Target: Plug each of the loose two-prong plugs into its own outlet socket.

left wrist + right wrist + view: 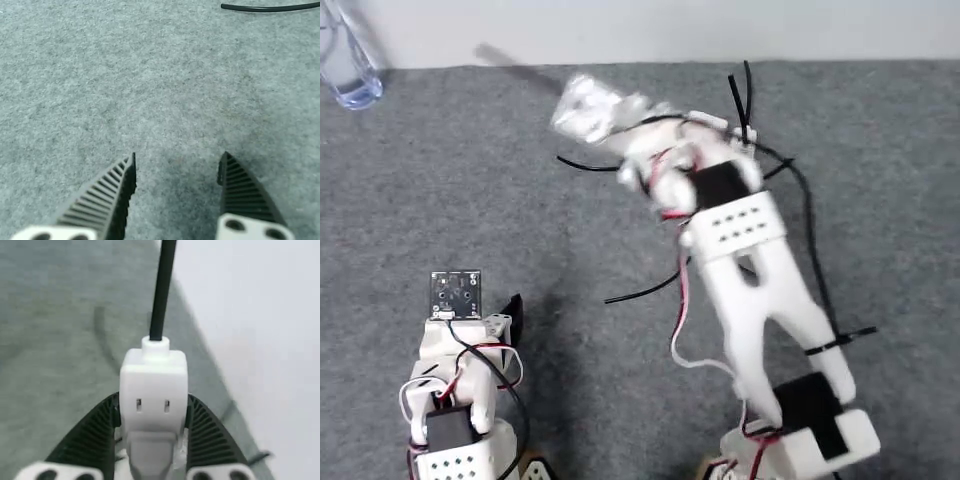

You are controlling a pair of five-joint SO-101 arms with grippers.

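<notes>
High view blurs our right gripper (585, 108); wrist-side, its fingers (95, 435) clamp a white corded connector (152, 390). Our left gripper (178, 156) gapes wide over carpet (150, 75).

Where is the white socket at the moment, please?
The socket is held in the right gripper, near the far edge of the grey mat, by the white wall.

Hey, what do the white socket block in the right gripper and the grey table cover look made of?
The white socket block looks like moulded plastic: smooth, matte, rounded edges. The grey table cover seems felt or short-pile carpet: fuzzy, flecked fibres.
</notes>
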